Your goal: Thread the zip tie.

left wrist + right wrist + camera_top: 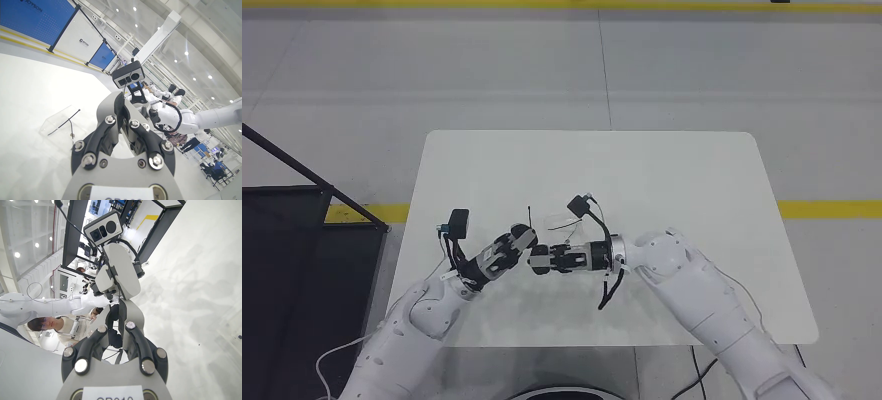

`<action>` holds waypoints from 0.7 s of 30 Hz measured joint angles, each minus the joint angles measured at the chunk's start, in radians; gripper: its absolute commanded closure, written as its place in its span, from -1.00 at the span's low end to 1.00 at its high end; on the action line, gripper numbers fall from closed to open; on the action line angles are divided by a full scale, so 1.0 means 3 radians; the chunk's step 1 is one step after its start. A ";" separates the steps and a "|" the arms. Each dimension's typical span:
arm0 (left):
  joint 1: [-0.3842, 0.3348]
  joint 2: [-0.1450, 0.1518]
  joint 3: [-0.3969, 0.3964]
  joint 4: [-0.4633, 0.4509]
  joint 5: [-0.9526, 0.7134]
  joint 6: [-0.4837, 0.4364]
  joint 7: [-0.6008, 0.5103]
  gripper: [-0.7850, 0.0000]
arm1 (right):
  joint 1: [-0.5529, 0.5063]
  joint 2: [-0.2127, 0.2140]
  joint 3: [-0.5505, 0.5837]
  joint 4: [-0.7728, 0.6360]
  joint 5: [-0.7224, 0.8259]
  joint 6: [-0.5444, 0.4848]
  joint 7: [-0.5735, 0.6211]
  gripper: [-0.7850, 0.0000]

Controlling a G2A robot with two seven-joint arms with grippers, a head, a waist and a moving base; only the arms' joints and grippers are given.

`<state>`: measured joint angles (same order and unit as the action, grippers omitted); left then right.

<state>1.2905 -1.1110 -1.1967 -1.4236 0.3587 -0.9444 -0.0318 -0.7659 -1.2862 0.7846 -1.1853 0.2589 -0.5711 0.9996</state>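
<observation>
One thin black plastic zip tie (124,89) stood upright, clamped between the closed pads of the left claw (121,99) above the white worktop (692,180). What appeared to be two further black zip ties (64,122) lay in one clear plastic tray (56,115) nearby. The right claw (540,262) met the left claw tip to tip; it was slightly open.

Left tool (525,238) and right tool (538,262) sit nearly tip to tip (left pinched closed, right slightly open).
</observation>
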 measured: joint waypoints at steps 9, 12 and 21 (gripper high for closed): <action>-0.0002 -0.0010 0.0018 -0.0013 -0.0002 -0.0003 -0.0126 1.00 | -0.0321 0.0197 0.0592 -0.0334 -0.0222 -0.0141 -0.0197 0.12; -0.0008 -0.0010 0.0038 -0.0014 -0.0006 -0.0027 -0.0212 1.00 | -0.0428 0.0238 0.0754 -0.0496 -0.0412 -0.0131 -0.0405 0.14; -0.0040 -0.0009 0.0089 0.0014 -0.0059 -0.0043 -0.0438 1.00 | -0.0477 0.0247 0.0780 -0.0745 -0.0649 -0.0028 -0.0608 0.35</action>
<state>1.2785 -1.1136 -1.1702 -1.4196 0.3412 -0.9574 -0.1632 -0.9089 -1.2120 1.0186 -1.4087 0.0642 -0.5795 0.8173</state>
